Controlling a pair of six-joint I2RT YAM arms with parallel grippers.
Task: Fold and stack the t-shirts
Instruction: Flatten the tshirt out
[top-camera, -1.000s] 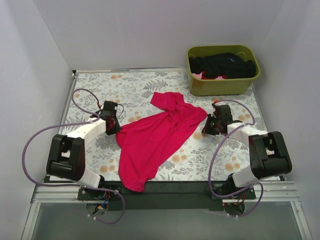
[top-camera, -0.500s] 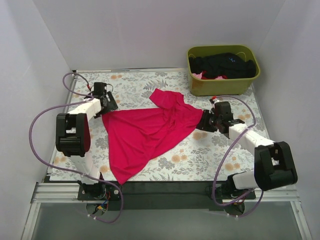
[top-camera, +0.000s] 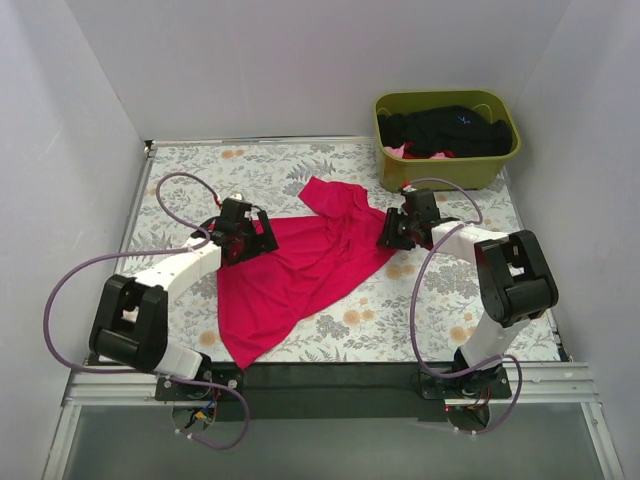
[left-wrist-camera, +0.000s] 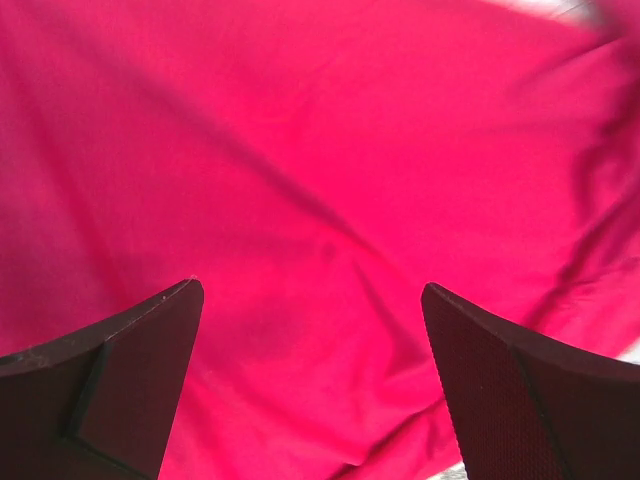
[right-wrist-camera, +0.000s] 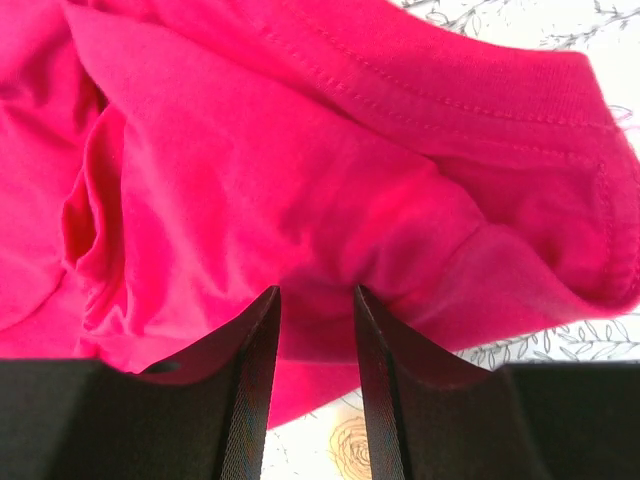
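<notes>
A bright red t-shirt (top-camera: 300, 270) lies spread and creased across the middle of the flowered table, one sleeve (top-camera: 335, 198) pointing to the back. My left gripper (top-camera: 252, 238) hovers over its left part. In the left wrist view the left gripper (left-wrist-camera: 312, 290) is wide open, with only red cloth (left-wrist-camera: 320, 150) below. My right gripper (top-camera: 390, 232) sits at the shirt's right edge. In the right wrist view the right gripper (right-wrist-camera: 316, 292) stands narrowly open, its tips at a bunched fold of the shirt (right-wrist-camera: 300, 180). Black t-shirts (top-camera: 450, 130) lie in the bin.
An olive-green bin (top-camera: 440, 172) stands at the back right corner, holding dark clothes and a bit of pink cloth. White walls close in the table on three sides. The shirt's bottom corner (top-camera: 245, 358) reaches the dark front edge of the table.
Both grippers have opened and let go of the shirt. The shirt was pulled out flatter to the left. My left gripper came back over the cloth; the right moved toward the sleeve.
</notes>
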